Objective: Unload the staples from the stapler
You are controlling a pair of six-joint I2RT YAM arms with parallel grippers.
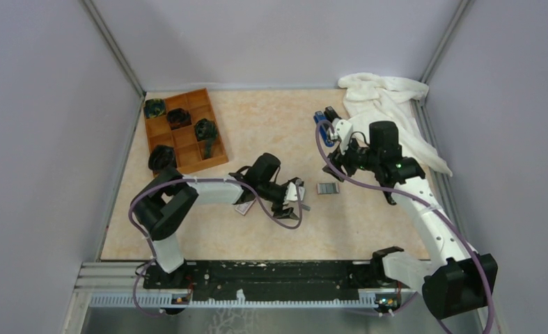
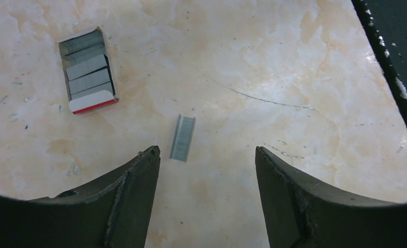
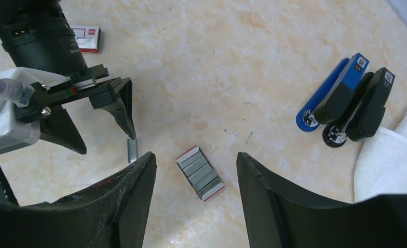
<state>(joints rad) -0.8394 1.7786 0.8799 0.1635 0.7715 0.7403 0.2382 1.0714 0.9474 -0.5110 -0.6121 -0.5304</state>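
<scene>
The left end effector (image 2: 206, 155) stands wide open and empty, low over the table (image 2: 273, 67). The staples (image 2: 182, 138) lie flat just ahead of its fingers. The right end effector (image 3: 195, 157) is also open and holds nothing, above an open staple box (image 3: 200, 173). The stapler (image 3: 364, 106) lies well apart at the far right, against a blue stapler (image 3: 325, 95).

With the strip out, unloading looks essentially done. Moving it would call for a low, centred pinch on a thin piece. The right wrist and top external views show the staplers, though whether the magazine is empty I cannot tell. The left wrist view shows the strip best.
</scene>
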